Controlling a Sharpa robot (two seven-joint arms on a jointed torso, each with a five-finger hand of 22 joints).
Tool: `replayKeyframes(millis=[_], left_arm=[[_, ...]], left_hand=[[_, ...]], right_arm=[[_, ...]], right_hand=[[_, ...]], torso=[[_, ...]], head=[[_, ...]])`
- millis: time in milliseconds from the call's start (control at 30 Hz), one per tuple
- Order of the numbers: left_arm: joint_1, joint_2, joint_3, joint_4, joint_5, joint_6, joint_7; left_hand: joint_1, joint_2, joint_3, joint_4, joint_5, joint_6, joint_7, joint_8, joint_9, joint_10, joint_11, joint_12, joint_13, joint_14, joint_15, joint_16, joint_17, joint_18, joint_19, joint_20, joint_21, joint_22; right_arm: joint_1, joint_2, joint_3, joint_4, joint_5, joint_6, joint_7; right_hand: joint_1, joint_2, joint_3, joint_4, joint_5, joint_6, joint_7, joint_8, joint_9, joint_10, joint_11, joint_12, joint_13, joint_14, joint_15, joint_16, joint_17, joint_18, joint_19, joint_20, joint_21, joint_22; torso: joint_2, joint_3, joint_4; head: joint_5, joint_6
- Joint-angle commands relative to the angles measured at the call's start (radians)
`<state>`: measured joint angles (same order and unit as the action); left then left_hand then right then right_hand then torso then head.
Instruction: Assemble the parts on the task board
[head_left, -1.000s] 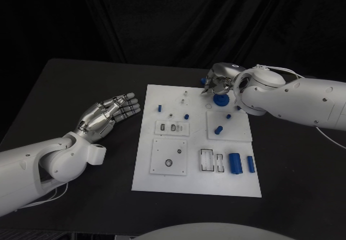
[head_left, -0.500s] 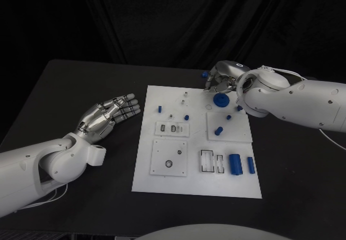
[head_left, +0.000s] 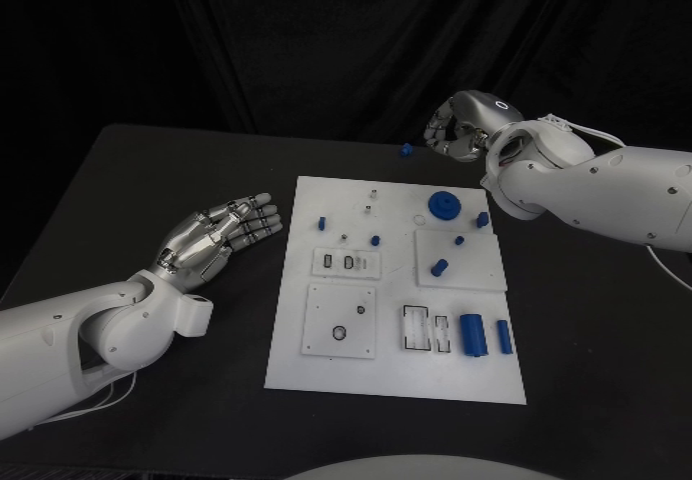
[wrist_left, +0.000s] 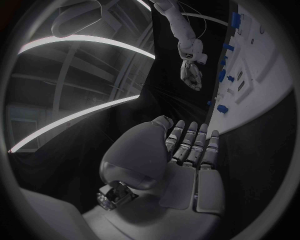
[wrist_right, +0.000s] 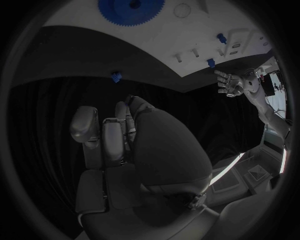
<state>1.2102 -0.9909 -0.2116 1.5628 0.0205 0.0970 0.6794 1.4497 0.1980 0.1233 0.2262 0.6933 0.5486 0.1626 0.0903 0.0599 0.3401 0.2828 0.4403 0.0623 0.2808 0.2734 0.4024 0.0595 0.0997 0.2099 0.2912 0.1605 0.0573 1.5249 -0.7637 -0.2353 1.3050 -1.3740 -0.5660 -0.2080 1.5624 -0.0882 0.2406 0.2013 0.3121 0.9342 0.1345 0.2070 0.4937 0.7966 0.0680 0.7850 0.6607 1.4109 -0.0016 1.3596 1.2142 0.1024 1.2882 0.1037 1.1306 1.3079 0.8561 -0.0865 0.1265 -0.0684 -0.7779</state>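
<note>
Beyond the board's 1 o'clock corner, the right hand (head_left: 459, 128) has moved clear of the task board (head_left: 392, 372) and now hangs over bare tabletop (head_left: 144, 190), further back than half a second ago. One second ago it was bent over the blue gear (head_left: 446, 205); the gear now lies flat on the board at its 1 o'clock area, uncovered. A small blue part (head_left: 407, 151) sits alone on the tabletop just off the board's 12 o'clock edge, between board and right hand. It was already out there half a second ago beside the fingers.

Right fingers: curled in, and the right wrist view suggests nothing between them, though the palm hides part of the gap. Left hand (head_left: 216, 233): flat, fingers close together and holding nothing, unchanged, resting out at the board's 9 o'clock side.

Judgement: the gear placement looks finished or abandoned; the stray part off the board probably still needs collecting before it can be fitted.

Remaining parts: two blue cylinders (head_left: 472, 332) lie at 4 o'clock on the board, several small blue pegs (head_left: 438, 267) near its middle.

Room: wide open tabletop at 9 and 3 o'clock. The stray part lies close to the tabletop's 12 o'clock edge, and a careless sweep could push it that way.
</note>
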Motion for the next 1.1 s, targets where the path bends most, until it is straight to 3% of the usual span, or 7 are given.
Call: replayKeyframes(millis=[33,300,367,600,800,1000,1100], left_arm=[[-0.001,0.002,0.000,0.001,-0.002,0.013,0.127],[-0.001,0.006,0.000,0.001,-0.002,0.013,0.128],[-0.001,0.008,0.000,0.001,-0.002,0.013,0.128],[-0.001,0.010,0.000,0.000,-0.002,0.013,0.129],[-0.001,0.013,0.000,0.000,-0.002,0.013,0.129],[-0.001,0.017,0.000,-0.003,-0.002,0.014,0.130],[-0.001,0.019,0.000,-0.003,-0.002,0.014,0.129]], left_hand=[[-0.012,0.000,0.007,0.001,0.000,0.006,0.023,0.004,0.002,0.003,0.003,0.002,0.002,0.004,0.004,0.006,0.001,-0.016,0.003,0.000,-0.005,-0.001],[-0.012,0.000,0.007,0.001,0.000,0.006,0.023,0.004,0.002,0.003,0.003,0.002,0.002,0.004,0.004,0.006,0.001,-0.016,0.003,0.000,-0.005,-0.001],[-0.012,0.000,0.007,0.001,0.000,0.006,0.023,0.004,0.002,0.003,0.003,0.002,0.002,0.004,0.004,0.006,0.001,-0.016,0.003,0.000,-0.005,-0.001],[-0.012,0.000,0.007,0.001,0.000,0.006,0.023,0.004,0.002,0.003,0.003,0.002,0.002,0.004,0.004,0.006,0.001,-0.016,0.003,0.000,-0.005,-0.001],[-0.013,-0.002,0.010,0.001,0.001,0.008,0.023,0.005,0.002,0.005,0.003,0.004,0.002,0.005,0.004,0.007,0.001,-0.016,0.004,0.000,-0.004,-0.001],[-0.013,-0.002,0.010,0.001,0.001,0.008,0.023,0.005,0.002,0.005,0.003,0.004,0.002,0.005,0.004,0.007,0.001,-0.016,0.004,0.000,-0.004,-0.001],[-0.013,-0.002,0.010,0.001,0.001,0.008,0.023,0.005,0.002,0.005,0.003,0.004,0.002,0.005,0.004,0.007,0.001,-0.016,0.004,0.000,-0.004,-0.001]], right_arm=[[0.003,0.014,0.001,-0.025,-0.003,-0.047,0.014],[0.004,0.075,0.003,-0.120,-0.003,0.025,0.022],[0.004,0.091,0.003,-0.144,-0.003,0.054,0.025],[0.002,0.134,0.004,-0.213,-0.003,0.138,0.046],[-0.001,0.167,0.004,-0.262,-0.003,0.211,0.054],[-0.003,0.196,0.004,-0.301,-0.003,0.264,0.058],[-0.005,0.206,0.004,-0.316,-0.003,0.284,0.061]], right_hand=[[0.000,-0.010,0.007,0.000,-0.007,-0.002,0.004,-0.005,-0.005,-0.003,0.004,-0.013,-0.012,-0.006,0.004,-0.005,-0.002,0.009,-0.005,0.004,-0.006,0.009],[-0.016,-0.034,0.031,0.009,-0.047,-0.049,0.021,-0.054,-0.057,-0.058,0.036,-0.162,-0.136,-0.026,0.031,-0.022,-0.034,0.014,-0.022,0.027,-0.041,0.001],[-0.023,-0.047,0.029,0.010,-0.069,-0.092,0.009,-0.089,-0.088,-0.114,0.061,-0.223,-0.182,-0.057,0.052,-0.048,-0.073,0.021,-0.054,0.043,-0.088,-0.018],[-0.062,-0.054,-0.021,0.017,-0.146,-0.158,0.001,-0.142,-0.147,-0.173,0.074,-0.287,-0.250,-0.080,0.059,-0.060,-0.101,0.029,-0.072,0.058,-0.122,-0.027],[-0.089,-0.051,-0.077,0.042,-0.200,-0.182,0.008,-0.140,-0.185,-0.176,0.075,-0.308,-0.291,-0.087,0.057,-0.064,-0.114,0.028,-0.069,0.056,-0.133,-0.026],[-0.099,-0.042,-0.099,0.060,-0.219,-0.164,0.021,-0.134,-0.203,-0.146,0.070,-0.313,-0.316,-0.075,0.054,-0.053,-0.104,0.024,-0.048,0.054,-0.114,-0.012],[-0.101,-0.039,-0.105,0.066,-0.227,-0.150,0.028,-0.129,-0.209,-0.138,0.068,-0.321,-0.329,-0.073,0.050,-0.052,-0.105,0.023,-0.044,0.052,-0.113,-0.009]], torso=[[0.000,-0.0007,0.0007],[0.001,0.0002,0.0015],[0.001,0.0003,0.0015],[0.001,0.0007,-0.0003],[0.002,-0.0008,0.0021],[0.002,-0.0002,0.0022],[0.004,-0.0009,0.0059]], head=[[0.001,0.002],[-0.005,0.009],[-0.004,0.009],[0.000,0.008],[0.000,0.010],[-0.002,0.012],[-0.006,0.015]])
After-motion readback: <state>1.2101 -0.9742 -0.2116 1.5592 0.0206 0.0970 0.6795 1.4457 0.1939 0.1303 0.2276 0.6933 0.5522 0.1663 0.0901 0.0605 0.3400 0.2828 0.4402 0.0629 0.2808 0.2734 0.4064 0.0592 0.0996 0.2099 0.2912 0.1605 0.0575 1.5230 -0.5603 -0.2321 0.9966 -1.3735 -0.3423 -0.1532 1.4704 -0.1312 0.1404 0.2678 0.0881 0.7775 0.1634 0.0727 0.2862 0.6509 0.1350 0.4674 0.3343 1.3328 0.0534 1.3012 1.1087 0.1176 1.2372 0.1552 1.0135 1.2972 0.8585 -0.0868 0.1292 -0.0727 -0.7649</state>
